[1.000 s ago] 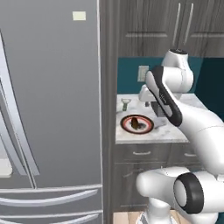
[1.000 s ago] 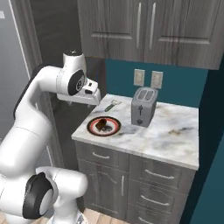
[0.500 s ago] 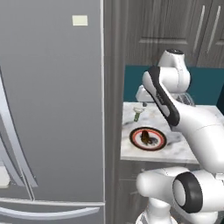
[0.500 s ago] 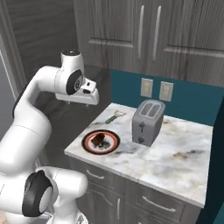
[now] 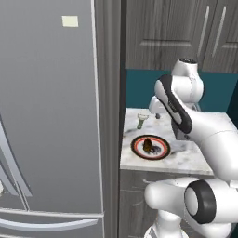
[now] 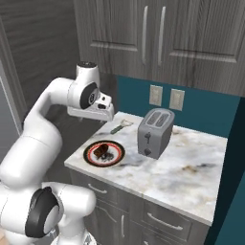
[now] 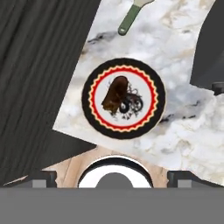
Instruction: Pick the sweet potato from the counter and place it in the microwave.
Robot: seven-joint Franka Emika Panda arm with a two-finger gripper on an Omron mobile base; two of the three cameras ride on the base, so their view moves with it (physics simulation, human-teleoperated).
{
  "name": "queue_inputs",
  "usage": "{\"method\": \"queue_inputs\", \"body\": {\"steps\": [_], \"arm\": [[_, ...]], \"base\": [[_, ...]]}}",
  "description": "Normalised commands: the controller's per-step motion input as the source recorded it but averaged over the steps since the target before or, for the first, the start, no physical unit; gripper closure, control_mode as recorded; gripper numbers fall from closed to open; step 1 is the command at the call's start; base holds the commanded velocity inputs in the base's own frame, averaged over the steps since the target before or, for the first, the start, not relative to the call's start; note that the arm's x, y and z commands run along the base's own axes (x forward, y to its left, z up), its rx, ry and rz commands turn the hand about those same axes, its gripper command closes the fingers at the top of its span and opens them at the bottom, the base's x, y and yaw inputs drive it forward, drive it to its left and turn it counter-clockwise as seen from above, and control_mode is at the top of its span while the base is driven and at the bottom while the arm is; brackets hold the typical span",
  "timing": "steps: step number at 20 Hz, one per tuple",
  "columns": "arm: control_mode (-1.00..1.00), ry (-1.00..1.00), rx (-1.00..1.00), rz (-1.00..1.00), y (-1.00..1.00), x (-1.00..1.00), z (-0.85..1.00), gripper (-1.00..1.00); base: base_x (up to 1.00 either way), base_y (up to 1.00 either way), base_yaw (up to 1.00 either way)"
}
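Currently the grey fridge (image 5: 51, 116) is filling the left of the left base view less than it did half a second ago; the whole scene has shifted in both base views, so the cameras are moving with the base, not the objects. The counter (image 6: 191, 167) is now sitting closer and larger in the right base view. The white arm is reaching over the counter's left end, with the gripper (image 6: 107, 114) hanging above the back left corner; its fingers are apart. The toaster (image 6: 154, 132) is standing upright near the counter's back edge, right of the plate and apart from it. The plate (image 7: 155, 76), red-rimmed with a dark outer band, is lying flat near the counter's front left corner, unchanged in its place relative to the toaster. The sweet potato (image 7: 115, 92) is resting on the plate, left of centre in the hand view, beside a dark design printed on the plate. A green-handled utensil (image 7: 129, 20) is lying at the counter's back left, behind the plate and apart from it.
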Motion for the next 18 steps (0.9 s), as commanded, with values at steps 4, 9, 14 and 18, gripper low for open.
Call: {"method": "queue_inputs", "body": {"steps": [4,9,14,18], "arm": [[-1.00,0.16,0.00,0.00,-0.41,0.36,-1.00,-1.00],[-1.00,0.11,0.00,0.00,0.14,0.57,-0.98,-1.00],[-1.00,0.08,0.01,0.00,0.22,0.93,-0.61,-1.00],[-1.00,0.06,0.00,0.00,0.00,0.29,-0.52,-1.00]], "base": [[0.00,0.00,0.00],[0.00,0.00,0.00],[0.00,0.00,0.00],[0.00,0.00,0.00]]}}
